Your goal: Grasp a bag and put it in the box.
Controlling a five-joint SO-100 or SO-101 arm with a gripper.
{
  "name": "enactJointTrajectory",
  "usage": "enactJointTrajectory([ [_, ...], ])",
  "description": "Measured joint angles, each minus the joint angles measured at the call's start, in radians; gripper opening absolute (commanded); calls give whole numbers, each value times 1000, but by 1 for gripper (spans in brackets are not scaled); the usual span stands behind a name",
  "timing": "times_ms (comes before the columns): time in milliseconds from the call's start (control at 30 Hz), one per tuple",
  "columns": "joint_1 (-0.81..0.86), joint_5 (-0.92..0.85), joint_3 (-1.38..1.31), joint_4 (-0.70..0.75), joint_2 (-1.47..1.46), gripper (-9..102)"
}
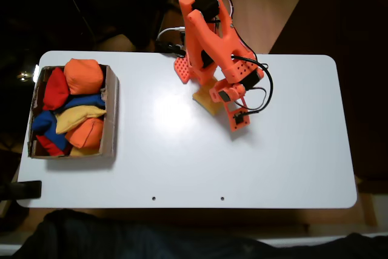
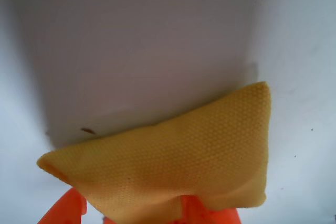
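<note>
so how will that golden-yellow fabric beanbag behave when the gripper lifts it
The golden-yellow fabric beanbag will probably sag: its cloth puckers where the orange fingers meet it. The woven texture should resist slipping. Its flat pillow shape is unlikely to roll.

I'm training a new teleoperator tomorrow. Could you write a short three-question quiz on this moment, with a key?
1. True or false: the cardboard box at the table's left end in the fixed view already holds several beanbags.
2. In the wrist view, what lies at the gripper? A) a blue beanbag B) a golden-yellow bag C) nothing
3. Fill in: in the fixed view the yellow bag peeks out beneath the orange ____, near the table's middle.

Key:
1. True: red, orange, blue and yellow ones fill it.
2. B. Its lower edge sits between the orange fingers.
3. arm
</note>
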Motion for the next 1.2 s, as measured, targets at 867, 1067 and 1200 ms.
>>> enactJointTrajectory([
  [867,-5,-41,75,-32,44,34],
  [1067,11,-51,81,-38,41,23],
  [1200,15,-58,81,-43,38,16],
])
